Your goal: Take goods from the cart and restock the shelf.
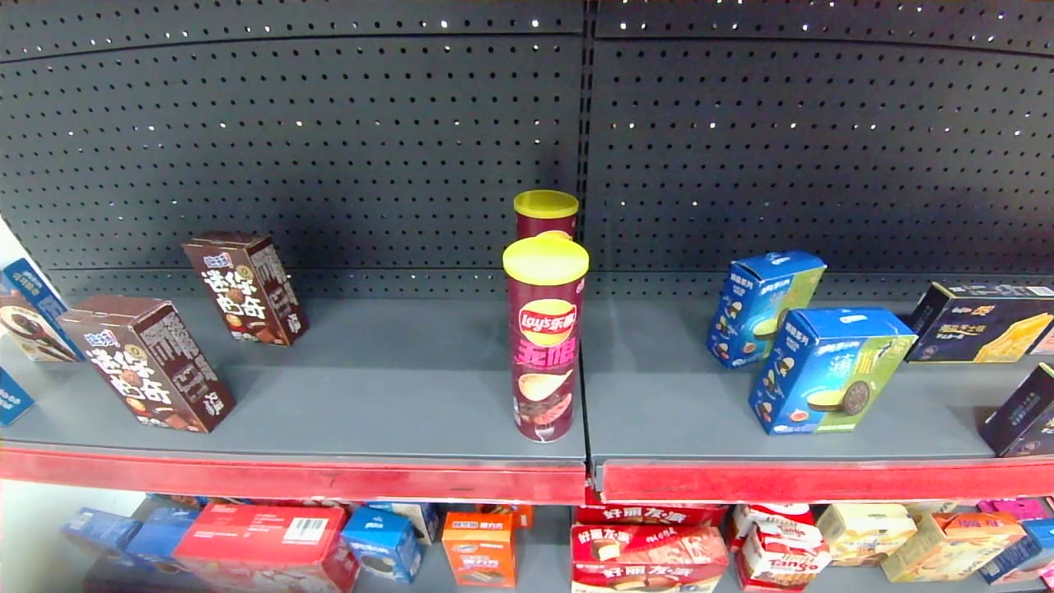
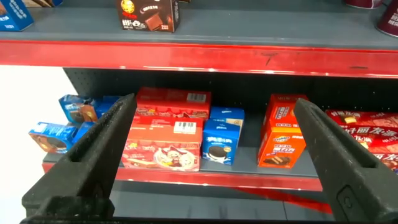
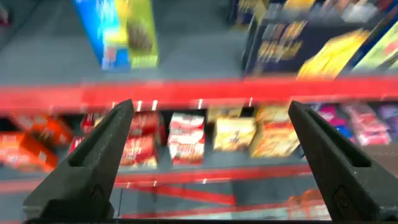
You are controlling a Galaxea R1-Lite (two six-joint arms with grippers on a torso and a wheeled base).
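Shelf (image 1: 370,395) status: two upright cans (image 1: 545,346) at the middle seam, one at the front edge, the other behind it toward the back panel. Brown boxes (image 1: 247,284) toward the left end, blue-green boxes (image 1: 827,371) toward the right end. Bare deck either side of the cans, judged as the slots to restock.

Left gripper (image 2: 213,101): spread wide, holding nothing, level with the lower tier under the left half, facing red boxes (image 2: 168,127). Right gripper (image 3: 211,104): likewise wide and empty, facing the red lip (image 3: 199,93) under the right half.

Judged nearer: left arm for the left slot, right arm for the right. Cannot tell the cart's bearing from either gripper.

From head view: vertical can axis, slot depth. From wrist views: jaw spread, lower-tier stock close up.
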